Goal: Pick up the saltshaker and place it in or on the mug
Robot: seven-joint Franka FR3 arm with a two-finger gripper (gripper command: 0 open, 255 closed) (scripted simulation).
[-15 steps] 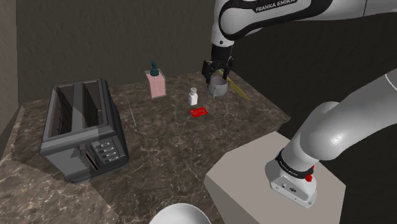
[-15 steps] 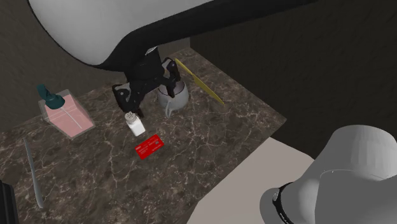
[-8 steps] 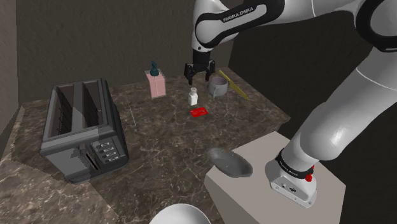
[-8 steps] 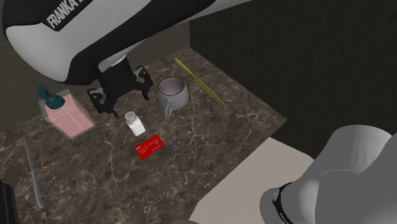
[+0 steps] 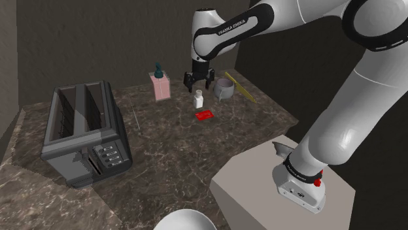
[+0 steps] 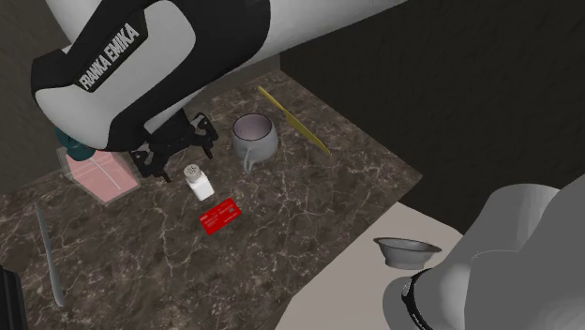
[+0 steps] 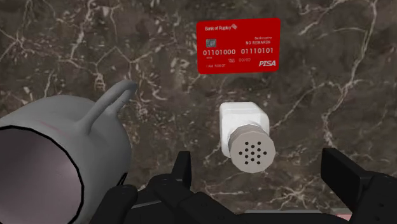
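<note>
The saltshaker is a small white bottle with a grey perforated cap, standing upright on the dark marble counter. The grey mug stands upright just beside it, handle toward the shaker. My black gripper hangs open a little above the saltshaker. In the wrist view the saltshaker lies between and ahead of my spread gripper, untouched, with the mug off to one side.
A red bank card lies near the shaker. A pink soap dispenser, a yellow stick behind the mug, a thin grey utensil and a dark toaster share the counter. A grey bowl sits on the stand.
My gripper has moved from above the mug toward the shoulder view's left and now hangs over the saltshaker, still open. The grey bowl has shifted across the stand.
</note>
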